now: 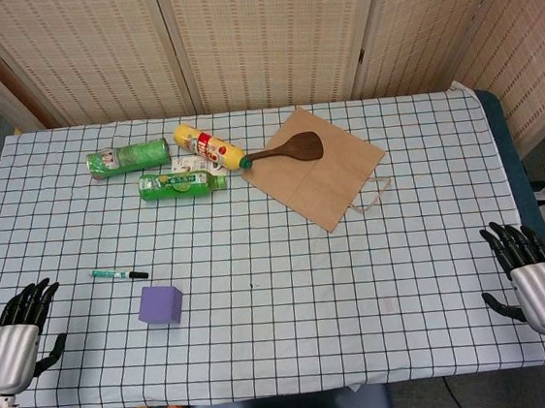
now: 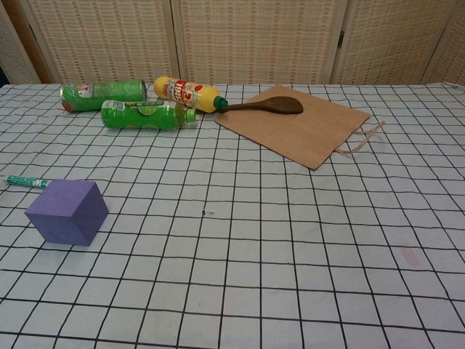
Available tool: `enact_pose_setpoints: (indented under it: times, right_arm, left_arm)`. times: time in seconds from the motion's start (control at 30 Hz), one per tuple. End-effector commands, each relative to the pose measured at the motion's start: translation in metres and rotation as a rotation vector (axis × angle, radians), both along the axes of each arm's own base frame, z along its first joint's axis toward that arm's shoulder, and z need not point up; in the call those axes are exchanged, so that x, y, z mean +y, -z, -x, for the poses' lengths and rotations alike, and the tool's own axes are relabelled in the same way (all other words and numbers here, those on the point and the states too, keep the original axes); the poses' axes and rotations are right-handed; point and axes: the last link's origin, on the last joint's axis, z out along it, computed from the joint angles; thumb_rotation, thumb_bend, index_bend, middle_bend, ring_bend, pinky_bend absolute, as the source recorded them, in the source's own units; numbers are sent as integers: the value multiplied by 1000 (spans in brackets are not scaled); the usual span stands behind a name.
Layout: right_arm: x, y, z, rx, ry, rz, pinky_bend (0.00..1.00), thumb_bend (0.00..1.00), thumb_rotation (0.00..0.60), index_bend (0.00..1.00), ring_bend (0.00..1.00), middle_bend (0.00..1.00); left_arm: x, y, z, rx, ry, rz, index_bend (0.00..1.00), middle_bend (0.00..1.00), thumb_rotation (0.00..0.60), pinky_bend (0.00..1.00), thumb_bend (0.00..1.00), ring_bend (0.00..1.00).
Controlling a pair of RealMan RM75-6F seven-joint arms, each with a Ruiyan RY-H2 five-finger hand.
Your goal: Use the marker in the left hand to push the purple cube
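A purple cube (image 1: pixel 160 304) (image 2: pixel 67 211) sits on the checked cloth toward the front left. Just behind it lies a green marker (image 1: pixel 118 274) with a black cap; in the chest view only part of the marker (image 2: pixel 25 181) shows past the cube. My left hand (image 1: pixel 15 335) hovers at the table's left front corner, fingers apart and holding nothing, well left of the cube and marker. At the right front corner my right hand (image 1: pixel 534 279) is also spread and empty. Neither hand appears in the chest view.
At the back left lie a green can (image 1: pixel 128 158), a green bottle (image 1: pixel 182 183) and a yellow bottle (image 1: pixel 210 147). A brown paper bag (image 1: pixel 322 165) with a wooden spoon (image 1: pixel 289 149) on it lies at the back centre. Wicker screens stand behind the table.
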Motion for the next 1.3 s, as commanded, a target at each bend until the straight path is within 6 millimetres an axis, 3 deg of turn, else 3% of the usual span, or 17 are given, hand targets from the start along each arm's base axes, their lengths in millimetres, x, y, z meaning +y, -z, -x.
enact_pose_setpoints:
  times: [0.03, 0.23, 0.3, 0.4, 0.47, 0.57, 0.77, 0.97, 1.07, 1.3]
  right_arm:
    - [2, -1, -1, -2, -10, 6, 0, 107, 600, 0, 0, 0]
    - [5, -5, -3, -17, -16, 18, 0, 107, 600, 0, 0, 0]
    - [4, -6, -2, -15, -14, 22, 0, 107, 600, 0, 0, 0]
    - [3, -5, -1, -13, -6, 23, 0, 107, 600, 0, 0, 0]
    - [1, -3, 0, -9, -1, 22, 0, 107, 600, 0, 0, 0]
    - [1, -1, 0, 2, 3, 16, 0, 107, 600, 0, 0, 0]
    - [-1, 4, 0, 16, 11, 8, 0, 107, 600, 0, 0, 0]
    - [-3, 6, 2, 22, 22, 4, 0, 107, 600, 0, 0, 0]
    - [-5, 11, 3, 27, 35, -14, 0, 107, 600, 0, 0, 0]
    - [-6, 13, 4, 33, 47, -24, 0, 106, 600, 0, 0, 0]
  left_arm:
    - [0, 2, 0, 6, 0, 4, 0, 0, 600, 125, 410, 0]
    - [8, 10, -4, -4, 24, 6, 0, 1, 600, 132, 409, 0]
    - [16, 13, -3, 28, 37, 3, 1, 26, 600, 189, 409, 22]
    - [38, 20, -5, 82, 67, 4, 27, 81, 600, 427, 412, 135]
    - [53, 26, -6, 114, 79, 22, 59, 130, 600, 665, 414, 319]
    - [75, 35, -7, 148, 97, 57, 103, 196, 600, 849, 411, 550]
    - [104, 51, -4, 221, 99, 121, 198, 273, 600, 956, 411, 698]
    - [113, 58, 0, 260, 96, 149, 229, 285, 600, 991, 411, 737]
    - [128, 77, 3, 329, 106, 210, 280, 300, 600, 1000, 414, 750]
    - [143, 93, 11, 374, 152, 226, 311, 293, 600, 1000, 413, 751]
